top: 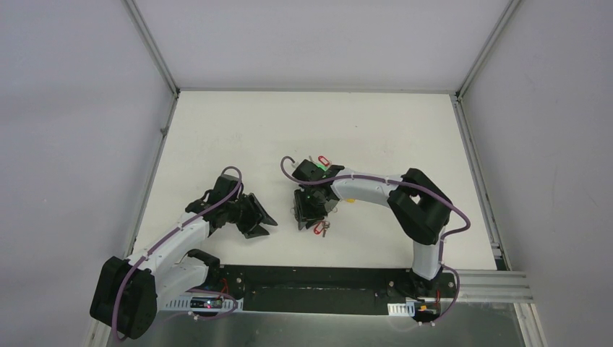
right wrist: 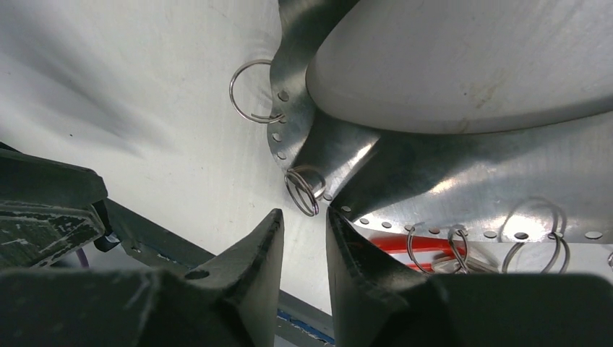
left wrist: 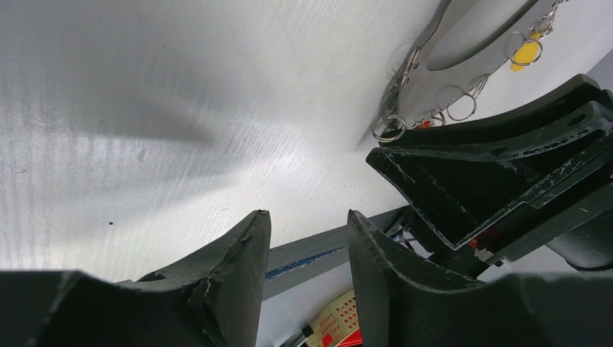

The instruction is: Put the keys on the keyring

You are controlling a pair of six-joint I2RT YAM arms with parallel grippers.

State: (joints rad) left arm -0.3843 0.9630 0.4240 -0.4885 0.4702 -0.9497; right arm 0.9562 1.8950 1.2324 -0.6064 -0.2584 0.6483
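From above, the left gripper [top: 259, 219] and right gripper [top: 307, 215] are seen close together over the table [top: 217, 123], with red-tagged keys [top: 319, 228] just beside the right one. In the left wrist view, parted, empty jaws are shown, and the keyring [left wrist: 416, 79], a perforated metal band, lies beyond them. In the right wrist view, a split ring [right wrist: 303, 189] is shown at narrowly parted tips; whether it is pinched cannot be told.

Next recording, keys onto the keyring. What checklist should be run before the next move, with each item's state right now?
1. Left pincer empty: ok, open on nothing.
2. Right pincer empty: ok, open.
3. Small split ring at right pincer's tips: ok, just ahead of the gap.
4. That ring gripped: not ok.
5. Keyring in view: ok, both wrist views.
6. Pincers apart: ok.
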